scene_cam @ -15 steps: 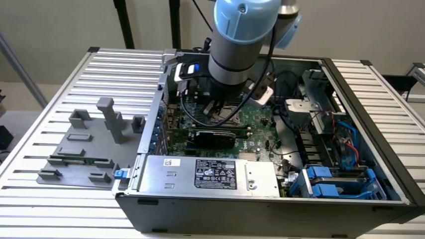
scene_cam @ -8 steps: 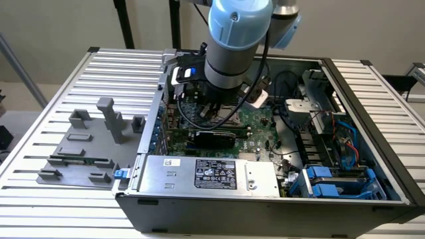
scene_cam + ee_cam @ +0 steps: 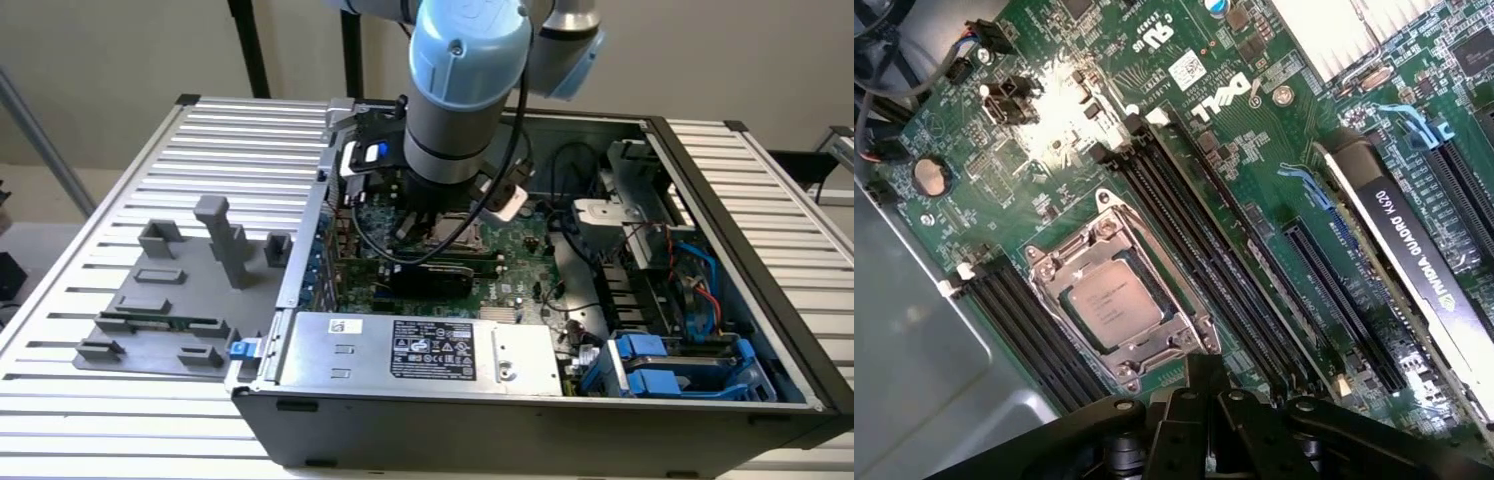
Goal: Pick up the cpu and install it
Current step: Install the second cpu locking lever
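Black linkage of the gripper [image 3: 1199,420] sits at the frame edge in the wrist view, fingers drawn fully together and carrying nothing. It hangs over the motherboard [image 3: 1254,190], just beside the socket frame [image 3: 1122,300].

The cpu [image 3: 1116,302] lies flat inside that socket frame, silvery-grey top facing up, metal frame surrounding it on all sides. It appears seated level, though the frame's edges hide its rim in places. Black memory slots [image 3: 1194,250] run alongside the socket on both sides; the outer one on the graphics card's side holds a green memory stick, the others look unfilled. A graphics card [image 3: 1414,260] stands in one of the long slots further out.

In the exterior view the arm [image 3: 461,90] reaches down into the open computer case [image 3: 747,160], which lies on its side on a ribbed metal table [image 3: 80,420]. The case holds the motherboard, a grey power supply [image 3: 420,345] along the near wall, and blue drive bays [image 3: 674,365] at the exterior view's right.

On the table at the exterior view's left sits a grey fixture tray [image 3: 147,300]; a green memory stick [image 3: 167,322] lies in one of its recesses.
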Controlling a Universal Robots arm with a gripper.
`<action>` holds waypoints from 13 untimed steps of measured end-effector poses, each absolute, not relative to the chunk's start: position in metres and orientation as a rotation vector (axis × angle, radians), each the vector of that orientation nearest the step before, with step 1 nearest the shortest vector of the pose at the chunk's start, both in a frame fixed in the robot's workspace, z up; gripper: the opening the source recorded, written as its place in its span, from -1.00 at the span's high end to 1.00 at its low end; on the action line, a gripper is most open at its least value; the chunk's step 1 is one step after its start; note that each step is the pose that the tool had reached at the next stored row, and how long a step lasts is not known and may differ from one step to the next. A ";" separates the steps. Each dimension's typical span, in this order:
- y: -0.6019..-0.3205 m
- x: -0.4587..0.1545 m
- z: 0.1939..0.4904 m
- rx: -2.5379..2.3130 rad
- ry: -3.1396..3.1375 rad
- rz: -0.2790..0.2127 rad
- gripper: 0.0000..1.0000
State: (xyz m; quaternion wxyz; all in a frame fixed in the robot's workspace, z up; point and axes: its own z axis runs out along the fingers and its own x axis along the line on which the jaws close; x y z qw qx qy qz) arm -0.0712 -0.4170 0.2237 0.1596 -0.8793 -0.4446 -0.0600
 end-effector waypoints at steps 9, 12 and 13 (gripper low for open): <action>-0.413 -0.075 0.214 -2.533 -1.280 -0.157 0.79; -0.412 -0.075 0.211 -2.538 -1.282 -0.152 0.79; -0.412 -0.075 0.209 -2.539 -1.283 -0.151 0.79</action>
